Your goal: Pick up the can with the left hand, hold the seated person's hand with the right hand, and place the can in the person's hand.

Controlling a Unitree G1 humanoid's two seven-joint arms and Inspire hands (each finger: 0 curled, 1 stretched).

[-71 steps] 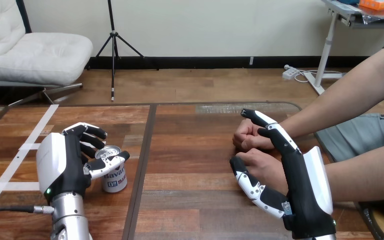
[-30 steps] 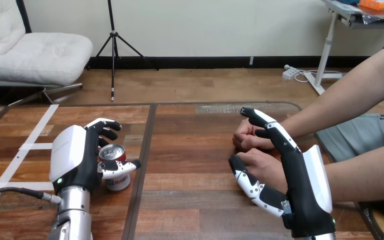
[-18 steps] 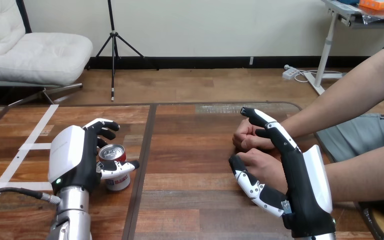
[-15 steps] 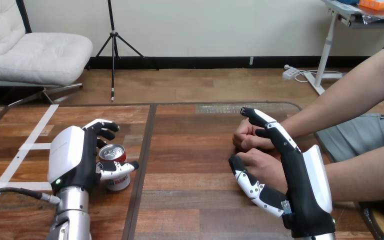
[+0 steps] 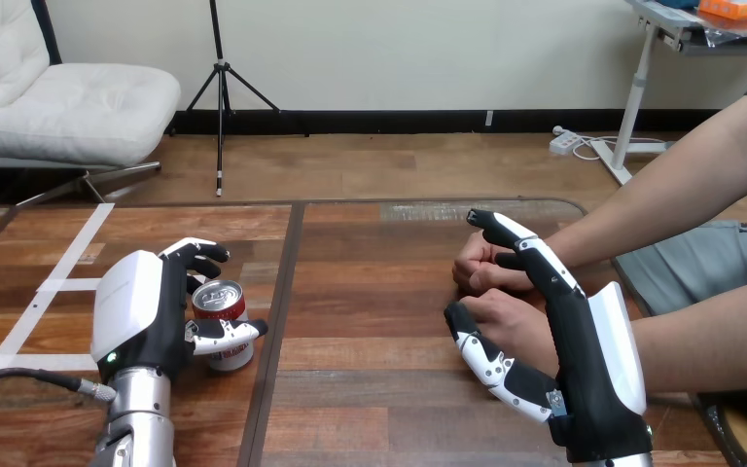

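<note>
A red and white can (image 5: 217, 299) stands upright on the wooden table (image 5: 370, 389), left of its dark seam. My left hand (image 5: 141, 311) wraps it from the left, fingers (image 5: 197, 256) curled round its far side and thumb (image 5: 224, 333) across its front. At the right my right hand (image 5: 588, 360) stands on edge, fingers bent. The person's nearer hand (image 5: 508, 316), loosely closed, rests between its thumb (image 5: 486, 365) and its fingers (image 5: 525, 248). The person's farther hand (image 5: 474, 261), a fist, lies just beyond, beside my fingertips.
White tape strips (image 5: 53, 287) cross the table's left part. A dark seam (image 5: 280, 302) runs down the table right of the can. The person's forearms (image 5: 700, 341) reach in from the right edge. A black cable (image 5: 19, 379) trails from my left wrist.
My left hand has moved in on the can from the left and drawn its fingers and thumb closer round it. My right hand and the person's hands have stayed put.
</note>
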